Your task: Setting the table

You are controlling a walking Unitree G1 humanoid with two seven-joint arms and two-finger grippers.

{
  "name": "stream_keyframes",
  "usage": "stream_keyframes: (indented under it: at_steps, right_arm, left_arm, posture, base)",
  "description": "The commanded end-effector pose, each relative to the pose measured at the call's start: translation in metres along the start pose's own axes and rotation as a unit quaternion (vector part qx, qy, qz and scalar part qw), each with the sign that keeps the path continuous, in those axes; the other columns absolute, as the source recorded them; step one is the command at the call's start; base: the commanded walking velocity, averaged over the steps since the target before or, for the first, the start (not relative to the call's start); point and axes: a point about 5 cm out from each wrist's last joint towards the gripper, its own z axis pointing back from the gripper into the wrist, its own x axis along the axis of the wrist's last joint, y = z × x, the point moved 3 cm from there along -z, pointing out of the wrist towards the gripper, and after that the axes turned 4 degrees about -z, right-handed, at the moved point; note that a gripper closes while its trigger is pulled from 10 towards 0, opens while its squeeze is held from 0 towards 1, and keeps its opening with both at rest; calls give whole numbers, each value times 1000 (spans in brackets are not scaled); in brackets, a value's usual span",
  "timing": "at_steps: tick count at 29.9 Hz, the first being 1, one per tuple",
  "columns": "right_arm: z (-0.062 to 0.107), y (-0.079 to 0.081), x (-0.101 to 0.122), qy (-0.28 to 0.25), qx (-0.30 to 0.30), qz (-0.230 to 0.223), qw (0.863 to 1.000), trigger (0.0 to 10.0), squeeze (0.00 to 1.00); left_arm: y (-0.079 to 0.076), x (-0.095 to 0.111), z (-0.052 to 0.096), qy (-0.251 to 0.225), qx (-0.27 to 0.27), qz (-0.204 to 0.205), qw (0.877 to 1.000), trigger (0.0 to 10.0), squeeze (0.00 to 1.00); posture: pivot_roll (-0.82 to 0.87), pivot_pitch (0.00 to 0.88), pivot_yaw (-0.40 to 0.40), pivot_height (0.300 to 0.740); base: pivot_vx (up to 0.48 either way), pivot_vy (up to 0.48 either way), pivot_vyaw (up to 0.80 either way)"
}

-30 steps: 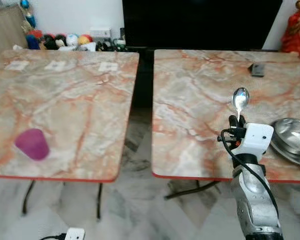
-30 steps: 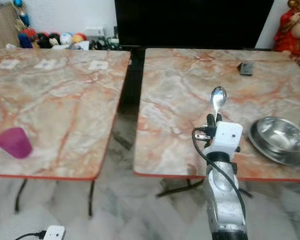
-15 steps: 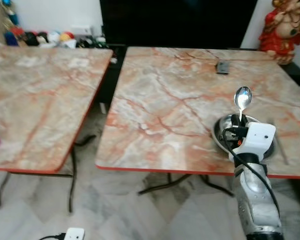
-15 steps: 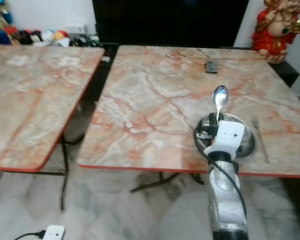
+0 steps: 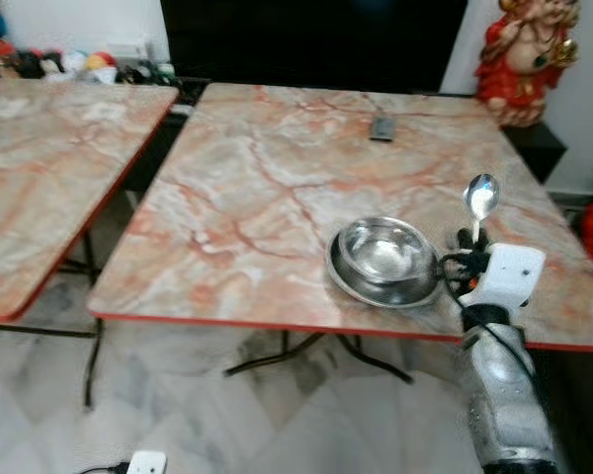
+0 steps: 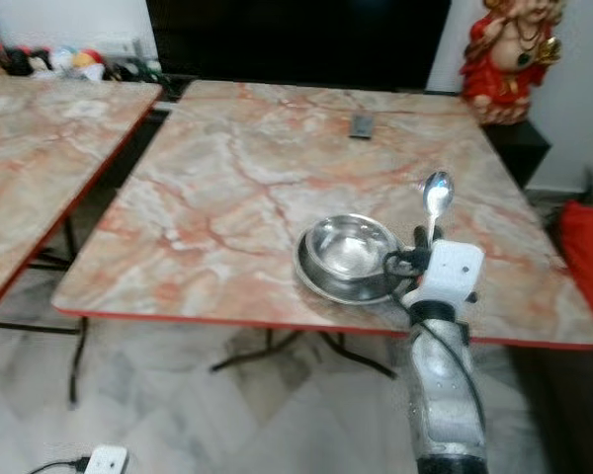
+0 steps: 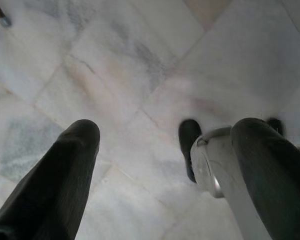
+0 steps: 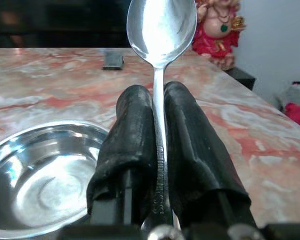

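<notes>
My right gripper (image 5: 467,237) is shut on a steel spoon (image 5: 480,197) whose bowl points up. It hovers at the front right of the marble table (image 5: 267,178), just right of a steel bowl (image 5: 383,259) that sits on a steel plate. In the right wrist view the spoon (image 8: 161,30) stands between the two black fingers (image 8: 132,140), with the bowl (image 8: 35,170) beside them. My left gripper (image 7: 155,150) hangs open over the marble floor, nothing between its fingers.
A small dark device (image 5: 381,127) lies near the table's far edge. A red and gold statue (image 5: 519,49) stands at the back right. A second marble table (image 5: 40,168) is at the left, with toys (image 5: 79,64) behind it. A red object (image 6: 585,262) sits at the right.
The camera has swung right: the tables slid left in view and the purple cup has left the picture. The right gripper still holds the spoon, now right of the bowl rather than over it.
</notes>
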Motion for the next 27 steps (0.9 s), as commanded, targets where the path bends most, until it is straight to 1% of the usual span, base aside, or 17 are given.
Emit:
stream_keyframes:
  at_steps: [1,19,27]
  right_arm:
    - [0,-7,2,-2,-9,6,1000,10000,0]
    - [-2,-6,1,0,-10,6,1000,10000,0]
    - [-3,-5,2,0,-9,5,1000,10000,0]
  left_arm:
    - [0,-6,1,12,1,3,1000,10000,0]
    - [-1,-7,1,8,2,15,1000,10000,0]
    - [-1,-7,1,8,2,14,1000,10000,0]
  posture:
    - [-15,110,6,740]
    - [-16,103,6,740]
    - [-16,95,5,740]
  base:
    - [0,0,0]
    - [0,0,0]
    - [251,0,0]
